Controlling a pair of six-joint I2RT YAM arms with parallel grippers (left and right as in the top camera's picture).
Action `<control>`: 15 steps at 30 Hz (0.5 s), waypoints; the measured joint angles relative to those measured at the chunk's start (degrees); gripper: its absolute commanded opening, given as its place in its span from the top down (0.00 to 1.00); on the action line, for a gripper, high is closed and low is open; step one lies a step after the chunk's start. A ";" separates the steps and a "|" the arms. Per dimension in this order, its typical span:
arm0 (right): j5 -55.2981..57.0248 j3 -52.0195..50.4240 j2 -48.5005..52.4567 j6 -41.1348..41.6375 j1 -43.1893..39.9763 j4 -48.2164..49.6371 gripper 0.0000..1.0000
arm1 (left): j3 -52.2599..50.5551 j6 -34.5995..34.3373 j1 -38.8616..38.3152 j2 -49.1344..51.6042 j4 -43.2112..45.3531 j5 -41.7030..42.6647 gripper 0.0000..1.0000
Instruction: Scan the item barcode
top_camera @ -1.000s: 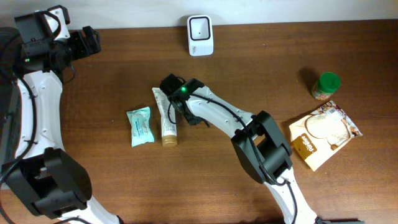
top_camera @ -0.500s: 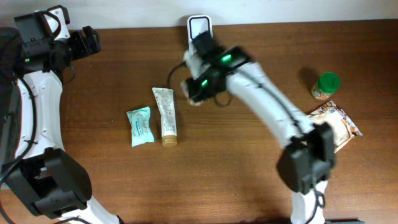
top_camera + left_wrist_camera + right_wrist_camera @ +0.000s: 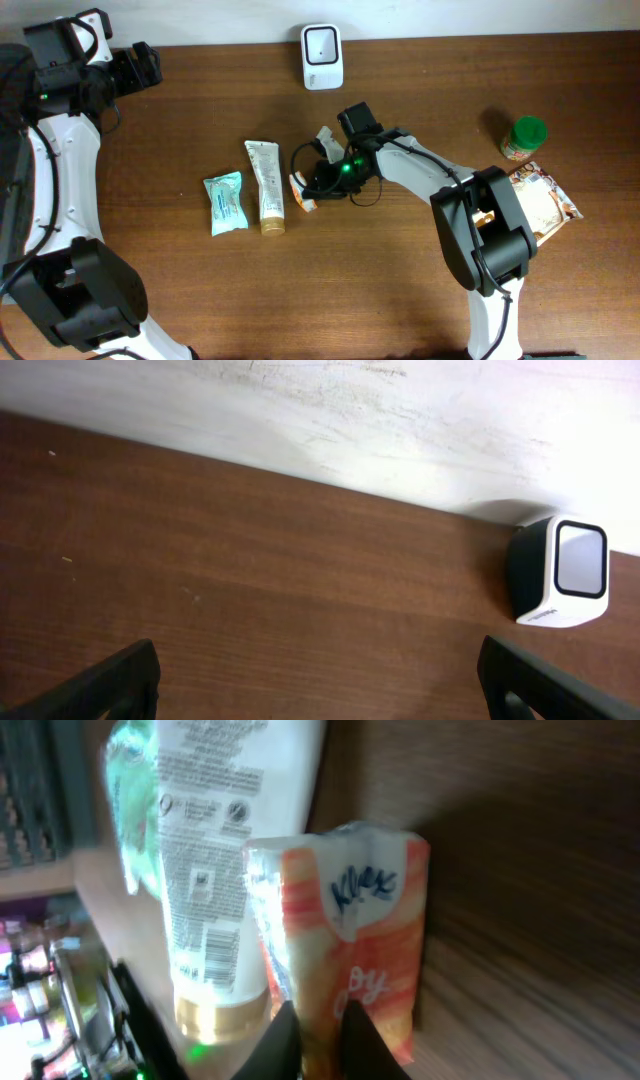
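An orange and white tissue pack (image 3: 303,194) (image 3: 350,920) sits just right of the cream tube, low over the table's middle. My right gripper (image 3: 318,183) (image 3: 322,1040) is shut on the pack's near edge, its two dark fingers pinching the wrapper. The white barcode scanner (image 3: 322,56) (image 3: 560,572) stands at the back edge, well beyond the pack. My left gripper (image 3: 150,65) (image 3: 320,690) hangs open at the far back left with only bare wood between its fingers.
A cream tube (image 3: 266,187) (image 3: 225,840) and a teal packet (image 3: 226,203) lie left of the pack. A green-lidded jar (image 3: 524,138) and a flat snack bag (image 3: 520,212) are at the right. The wall runs behind the scanner.
My right arm swung from beside the tube up to the scanner, then back down to the table's middle, where the tissue pack now shows in its fingers. The left arm has not moved.
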 measured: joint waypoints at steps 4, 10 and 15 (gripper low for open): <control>4.11 0.04 0.00 1.70 -0.35 -2.54 0.64 | 0.00 0.00 0.00 0.00 0.00 0.02 0.01; 14.10 3.76 0.00 1.09 -5.79 -13.53 0.56 | 0.00 0.00 0.00 0.00 -0.02 -0.02 0.01; 17.09 11.85 -0.02 -1.31 -9.05 -21.22 0.55 | 0.00 0.00 0.00 0.00 0.00 -0.02 0.01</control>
